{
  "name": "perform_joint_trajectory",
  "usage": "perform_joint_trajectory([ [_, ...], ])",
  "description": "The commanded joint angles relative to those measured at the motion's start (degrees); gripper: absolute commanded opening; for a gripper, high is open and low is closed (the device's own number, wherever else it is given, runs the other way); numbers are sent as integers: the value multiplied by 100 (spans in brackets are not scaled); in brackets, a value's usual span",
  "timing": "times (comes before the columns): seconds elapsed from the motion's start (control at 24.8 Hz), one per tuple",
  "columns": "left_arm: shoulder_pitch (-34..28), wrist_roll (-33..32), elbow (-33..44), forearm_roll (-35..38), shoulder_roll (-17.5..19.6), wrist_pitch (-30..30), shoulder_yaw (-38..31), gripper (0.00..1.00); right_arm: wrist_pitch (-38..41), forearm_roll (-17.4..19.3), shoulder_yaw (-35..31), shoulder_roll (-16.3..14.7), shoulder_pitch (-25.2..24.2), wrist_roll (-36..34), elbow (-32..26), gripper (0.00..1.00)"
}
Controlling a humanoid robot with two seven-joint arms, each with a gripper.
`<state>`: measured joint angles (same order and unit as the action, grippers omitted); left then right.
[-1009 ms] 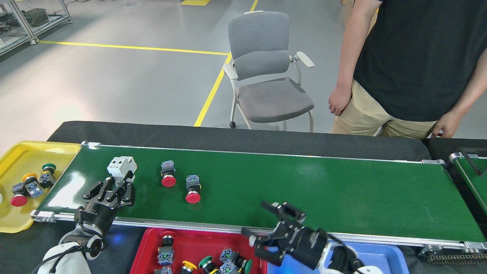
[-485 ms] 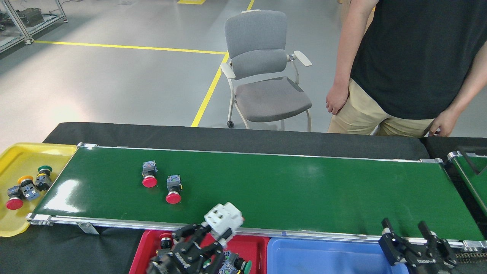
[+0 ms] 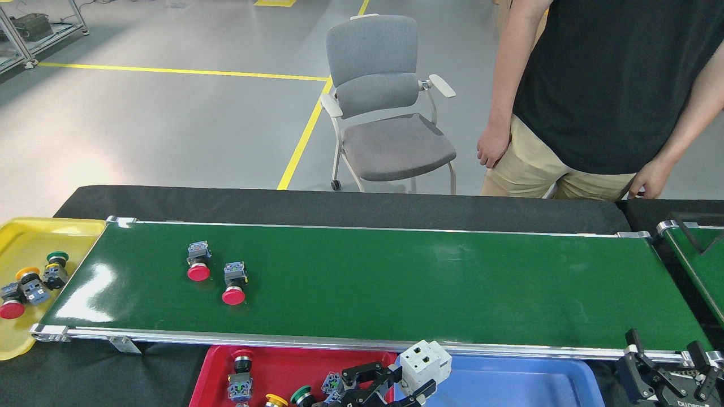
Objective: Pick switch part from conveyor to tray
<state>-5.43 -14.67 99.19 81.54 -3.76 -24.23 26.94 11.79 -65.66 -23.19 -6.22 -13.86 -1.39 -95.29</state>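
The conveyor point(image 3: 396, 282) spans the black worktop point(image 3: 339, 206), with a person point(image 3: 611, 96) and a grey chair point(image 3: 384, 113) behind it. Three trays lie along its edges: one yellow tray point(image 3: 22, 240) at its left end, and one red tray point(image 3: 271, 367) and one blue tray point(image 3: 509, 384) against its near rail.

The left hand point(image 3: 390, 384) is clenched on the white switch part point(image 3: 425, 362), which hangs above the blue tray, clear of the belt. The right hand point(image 3: 667, 379) is released and empty at the lower right, its two fingers spread apart.

Risk: the white switch part sits just right of the shared tray walls. A release here could land it on the rims, so that it tips into the wrong tray or bounces out. The grasp also appears to take only its lower edge, so a quick swing could twist it loose.

Count: two red-capped switches point(image 3: 198, 262) remain on the conveyor, close together near its left end. Three or four switches lie in the yellow tray; the exact number is unclear. Several lie in the red tray, partly cut off by the frame.
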Motion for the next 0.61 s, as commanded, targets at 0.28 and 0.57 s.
perform_joint_trajectory([
  [0.28,-116,245,189,-60,86,42,-1972,100,8,-9,42,33,243,-28,-51,99],
  [0.57,-160,957,-945,-86,868,-1144,-5330,100,-1,-132,508,121,349,-20,-43,99],
])
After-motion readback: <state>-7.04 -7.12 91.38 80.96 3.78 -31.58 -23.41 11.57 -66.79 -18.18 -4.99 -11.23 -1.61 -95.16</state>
